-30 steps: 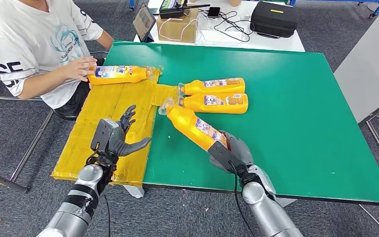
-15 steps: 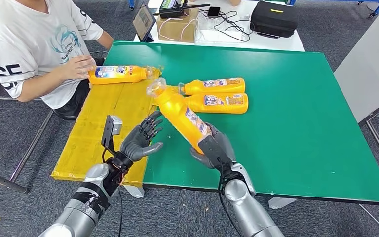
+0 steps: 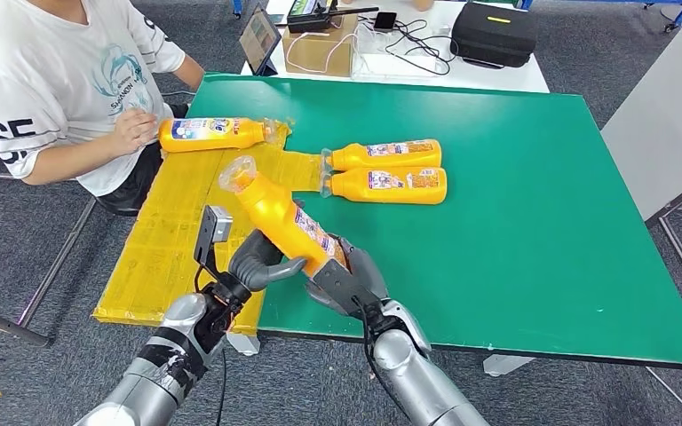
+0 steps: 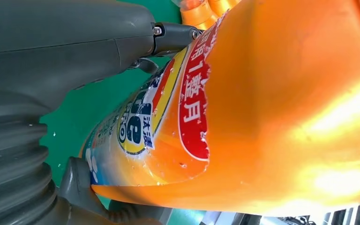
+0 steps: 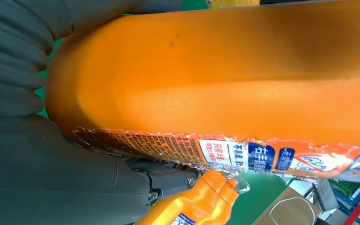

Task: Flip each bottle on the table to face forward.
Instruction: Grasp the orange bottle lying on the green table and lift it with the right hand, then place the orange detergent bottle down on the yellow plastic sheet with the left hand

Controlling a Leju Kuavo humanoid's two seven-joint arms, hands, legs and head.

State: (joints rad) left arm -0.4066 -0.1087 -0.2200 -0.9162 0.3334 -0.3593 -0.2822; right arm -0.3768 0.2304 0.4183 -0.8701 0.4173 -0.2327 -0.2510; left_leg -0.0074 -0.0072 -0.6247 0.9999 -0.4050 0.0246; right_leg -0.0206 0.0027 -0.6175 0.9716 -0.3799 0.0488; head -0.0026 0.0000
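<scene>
**Bottle lifted between both hands, mid-flip**

Over the near-left part of the green table (image 3: 533, 222), about 8 o'clock from its centre, I have the held bottle (image 3: 286, 221) up off the surface, tilted with its clear cap toward 11 o'clock. The right hand (image 3: 348, 282) is wrapped around the base end. The left hand (image 3: 257, 264) sits against the mid-body from the 9 o'clock side, thumb across it; it is still open, not gripping, and its fingers are hidden behind the bottle.

Two more bottles (image 3: 382, 170) lie side by side near the table's middle, labels up, caps toward 9 o'clock. A fourth bottle (image 3: 213, 134) lies on the yellow board (image 3: 164, 240) at 10 o'clock, just beside a person's hand (image 3: 131, 131).

Handling judgement: the plastic looks smooth and glossy, likely slippery, and the label edges are frayed. Weight unknown. I'd hold the flat-sided body, not the narrow neck, and rotate slowly so it doesn't slide through.
</scene>
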